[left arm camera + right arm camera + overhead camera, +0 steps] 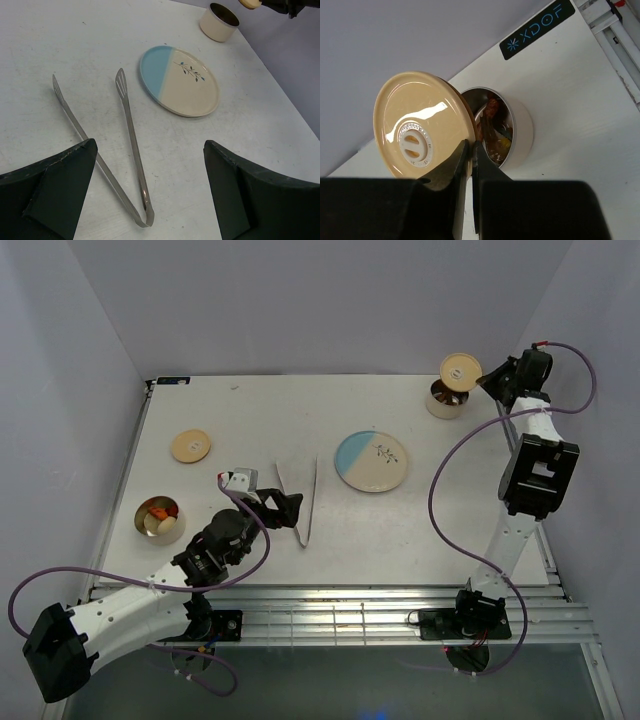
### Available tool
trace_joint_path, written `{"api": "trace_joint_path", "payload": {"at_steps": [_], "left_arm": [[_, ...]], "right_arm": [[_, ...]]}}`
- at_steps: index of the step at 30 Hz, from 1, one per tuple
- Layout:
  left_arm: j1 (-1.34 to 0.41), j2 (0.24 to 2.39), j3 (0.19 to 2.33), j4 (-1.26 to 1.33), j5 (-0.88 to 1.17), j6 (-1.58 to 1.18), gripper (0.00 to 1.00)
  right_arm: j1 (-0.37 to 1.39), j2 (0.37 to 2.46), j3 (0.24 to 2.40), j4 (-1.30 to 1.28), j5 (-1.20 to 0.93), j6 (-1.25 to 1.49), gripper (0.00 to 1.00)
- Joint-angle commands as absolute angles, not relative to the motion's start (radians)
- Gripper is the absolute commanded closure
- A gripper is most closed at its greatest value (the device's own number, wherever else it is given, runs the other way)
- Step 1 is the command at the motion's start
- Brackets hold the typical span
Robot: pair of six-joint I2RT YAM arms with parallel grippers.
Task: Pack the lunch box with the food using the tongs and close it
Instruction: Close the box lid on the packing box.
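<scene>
The silver tongs (310, 500) (130, 125) lie flat on the white table in a V, the joined end nearest me. My left gripper (283, 508) (150, 145) hangs wide open high above the table by the tongs' left arm, touching nothing. The food (158, 515), orange-red and pale pieces, sits in a round cream tub (178, 533) at the left. At the back right stands the lunch box (443, 405) (522, 130), a round cream pot with a metal inside. My right gripper (490, 378) (471, 145) is shut on the rim of its tan lid (460, 370) (415, 120), held tilted above the pot.
A blue-and-cream plate (371, 461) (185, 90) lies right of the tongs with nothing on it. A second tan lid (190, 446) rests flat on the table at the back left. White walls close in the table on three sides.
</scene>
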State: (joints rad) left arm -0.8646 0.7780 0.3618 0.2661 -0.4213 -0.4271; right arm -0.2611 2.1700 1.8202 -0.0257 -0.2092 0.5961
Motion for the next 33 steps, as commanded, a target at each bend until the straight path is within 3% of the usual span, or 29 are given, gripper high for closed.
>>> {"api": "trace_joint_path", "payload": {"at_steps": [1,23,33], "left_arm": [[-0.868,0.779,0.393,0.262,-0.431,-0.425,0.02],[-0.868,0.764,0.387,0.259,-0.472,-0.408,0.02],[-0.87,0.758,0.387,0.256,-0.474,-0.407,0.02]], "right_arm": [[-0.25,2.197,1.876,-0.032,-0.227,0.617,0.92],[-0.225,2.306,1.944,-0.089,-0.176,0.589,0.92],[-0.213,2.293,1.91,-0.072,-0.13,0.557,0.77]]}}
